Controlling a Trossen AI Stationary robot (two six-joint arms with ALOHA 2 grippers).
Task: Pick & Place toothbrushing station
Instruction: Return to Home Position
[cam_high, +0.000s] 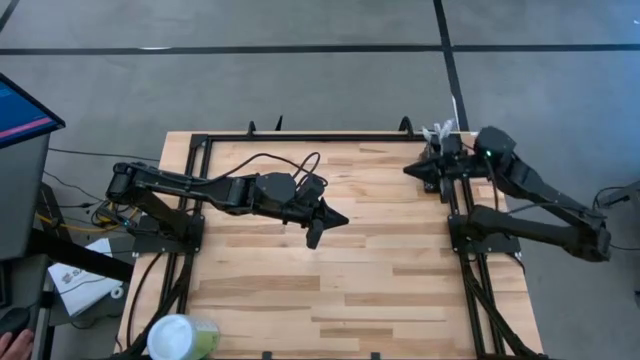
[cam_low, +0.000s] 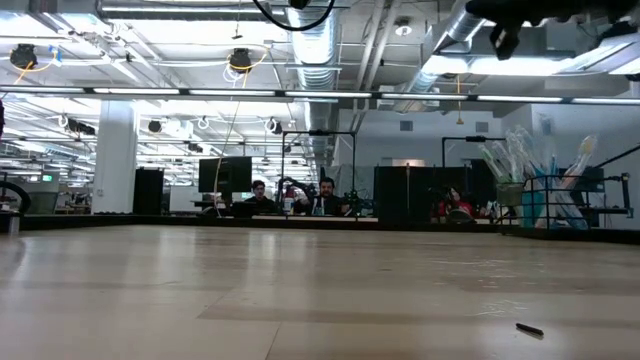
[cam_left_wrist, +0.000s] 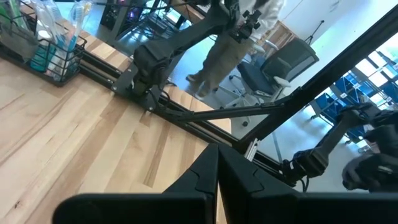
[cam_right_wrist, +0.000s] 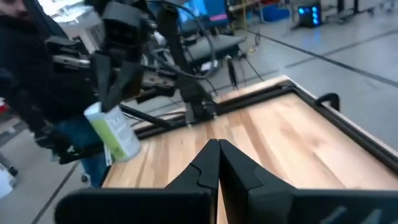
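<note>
Item: one wooden table (cam_high: 330, 290) with black frame rails. Station (cam_high: 443, 142): a small black wire holder, upright at the far right corner just inside the rail, with toothbrushes (cam_left_wrist: 46, 25) poking out of its top (from table height it shows at the right, brushes fanned above the rim). Left gripper (cam_high: 322, 224): held over the middle of the table, well apart from the station, fingers (cam_left_wrist: 193, 180) pressed together with nothing between them. Right gripper (cam_high: 420, 170): drawn in by the right rail, near the station, fingers (cam_right_wrist: 202, 174) likewise closed tip to tip and empty. Cup (cam_high: 184, 337): pale green, white lid, upright at the near left corner. One small dark scrap (cam_low: 529, 329) lies on the boards; I cannot tell what it is. Beyond the table, people (cam_low: 290, 195) sit at desks across the room, and one person (cam_left_wrist: 219, 59) stands close behind the right arm's side.
</note>
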